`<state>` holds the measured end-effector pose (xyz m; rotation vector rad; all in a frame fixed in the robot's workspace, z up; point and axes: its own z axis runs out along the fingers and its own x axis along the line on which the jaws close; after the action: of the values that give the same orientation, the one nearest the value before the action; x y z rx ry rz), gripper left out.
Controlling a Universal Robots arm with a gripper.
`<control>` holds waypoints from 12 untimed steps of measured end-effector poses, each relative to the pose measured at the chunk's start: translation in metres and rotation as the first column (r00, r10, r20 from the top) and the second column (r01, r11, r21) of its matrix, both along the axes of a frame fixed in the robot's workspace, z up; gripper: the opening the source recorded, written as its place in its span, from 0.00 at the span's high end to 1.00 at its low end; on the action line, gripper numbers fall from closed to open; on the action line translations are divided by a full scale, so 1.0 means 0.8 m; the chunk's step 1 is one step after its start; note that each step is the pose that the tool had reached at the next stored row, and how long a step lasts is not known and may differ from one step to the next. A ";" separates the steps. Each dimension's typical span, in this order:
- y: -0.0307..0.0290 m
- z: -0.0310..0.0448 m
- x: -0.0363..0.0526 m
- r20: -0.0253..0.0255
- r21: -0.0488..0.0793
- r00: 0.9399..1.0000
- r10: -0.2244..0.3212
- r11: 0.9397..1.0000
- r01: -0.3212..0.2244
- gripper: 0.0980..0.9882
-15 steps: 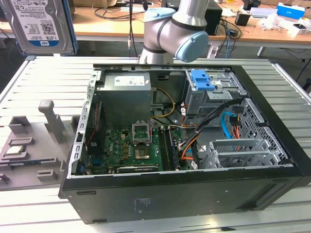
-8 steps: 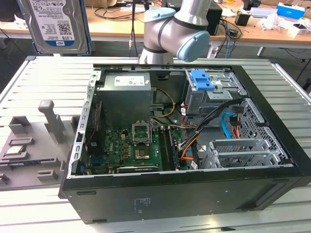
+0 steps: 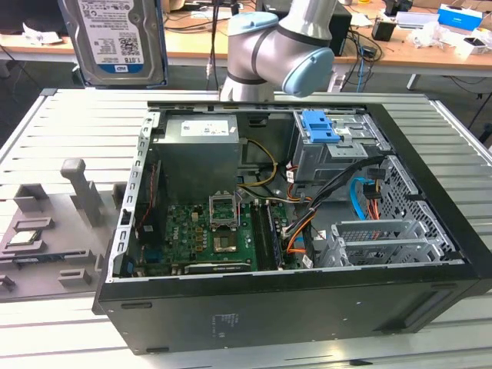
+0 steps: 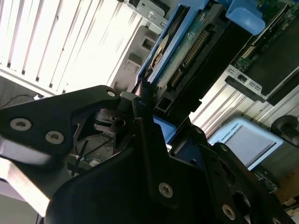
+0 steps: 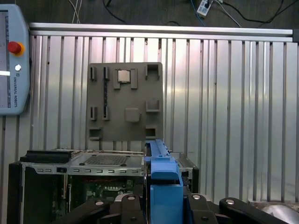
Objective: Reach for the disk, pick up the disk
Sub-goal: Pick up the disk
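The disk (image 4: 183, 55) (blue-framed, seen edge-on) sits clamped in the hand (image 4: 146, 100), well above the computer case (image 3: 307, 307).

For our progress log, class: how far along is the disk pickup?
Done: the disk is raised off the slatted table, clear of the open computer case, in the exterior view. In hand: the claw is clamped on its blue-framed edge in both wrist views. Left: nothing of reach or pickup.

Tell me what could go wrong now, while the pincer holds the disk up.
The pincer grips the disk along one edge, at its blue frame, so it might slip or swing. It is held above the open computer case and the grey tray; a drop could damage the disk or those parts.
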<state>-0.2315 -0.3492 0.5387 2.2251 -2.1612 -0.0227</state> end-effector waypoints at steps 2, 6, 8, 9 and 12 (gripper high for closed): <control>0.0005 0.0000 0.010 0.000 0.000 1.000 0.000 1.000 0.000 0.70; 0.0016 0.0000 0.030 0.000 -0.001 1.000 0.000 1.000 0.000 0.70; 0.0020 0.0000 0.038 0.000 -0.001 1.000 0.000 1.000 0.000 0.70; 0.0022 0.0000 0.042 0.000 -0.001 1.000 0.000 1.000 0.000 0.70; 0.0030 0.0000 0.059 0.000 -0.001 1.000 0.000 1.000 0.000 0.70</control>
<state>-0.1845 -0.3467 0.5387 2.2245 -2.1605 -0.0215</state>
